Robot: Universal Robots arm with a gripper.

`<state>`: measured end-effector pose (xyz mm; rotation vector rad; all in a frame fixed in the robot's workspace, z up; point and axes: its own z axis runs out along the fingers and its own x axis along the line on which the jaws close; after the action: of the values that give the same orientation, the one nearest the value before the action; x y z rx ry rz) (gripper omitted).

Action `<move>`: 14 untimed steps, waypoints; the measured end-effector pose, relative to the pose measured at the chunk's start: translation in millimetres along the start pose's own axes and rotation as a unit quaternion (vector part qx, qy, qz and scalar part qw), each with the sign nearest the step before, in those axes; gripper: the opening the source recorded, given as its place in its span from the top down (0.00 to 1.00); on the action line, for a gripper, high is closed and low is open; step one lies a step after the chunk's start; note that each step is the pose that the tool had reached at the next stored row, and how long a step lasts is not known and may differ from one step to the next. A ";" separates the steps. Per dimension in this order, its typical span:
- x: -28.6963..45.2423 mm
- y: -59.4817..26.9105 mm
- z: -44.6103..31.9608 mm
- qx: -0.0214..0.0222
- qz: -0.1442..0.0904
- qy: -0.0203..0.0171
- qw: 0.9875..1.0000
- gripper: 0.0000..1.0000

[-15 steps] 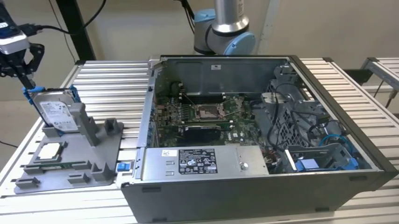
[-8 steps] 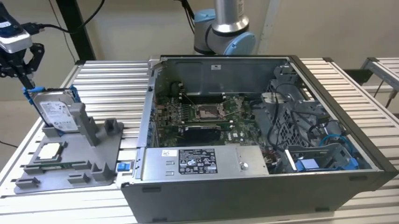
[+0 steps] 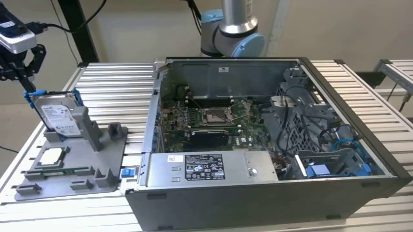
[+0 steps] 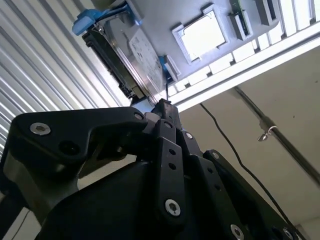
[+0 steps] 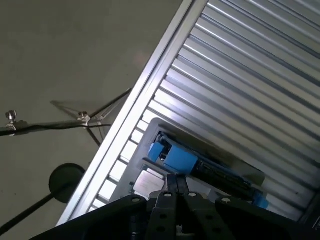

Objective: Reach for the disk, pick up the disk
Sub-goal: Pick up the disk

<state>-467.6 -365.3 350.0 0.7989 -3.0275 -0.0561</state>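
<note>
The gripper [image 3: 29, 86], pressed together just above the disk [image 3: 58, 115], risked jabbing its blue rail [image 3: 28, 99] and tipping it in the grey holder [image 3: 98, 142]

Open room above upright silver-grey metal hard drive [image 3: 58, 116]; grey plastic holder post [image 3: 85, 124] just beside; grey computer case [image 3: 258, 203] well apart.
</note>
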 end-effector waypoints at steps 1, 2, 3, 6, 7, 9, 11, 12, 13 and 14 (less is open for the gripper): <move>0.0 0.0 0.0 0.000 -0.005 0.000 1.000 1.00; 0.0 0.0 0.0 0.000 -0.010 0.000 1.000 1.00; 0.0 0.0 0.0 0.000 -0.015 0.001 1.000 1.00; 0.0 0.0 0.0 0.000 -0.031 0.001 1.000 1.00; 0.0 0.0 0.0 0.000 -0.036 0.001 0.999 1.00; 0.0 0.0 0.0 0.000 -0.047 0.002 0.999 1.00; 0.0 0.1 0.0 0.000 -0.057 0.002 0.998 1.00; 0.0 0.0 0.0 0.000 -0.062 0.002 0.998 1.00; 0.0 0.0 0.0 0.000 -0.068 0.002 0.998 1.00; 0.0 0.0 0.0 0.000 -0.073 0.003 0.997 1.00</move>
<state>-467.6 -365.3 350.0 1.0164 -2.9588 -0.0547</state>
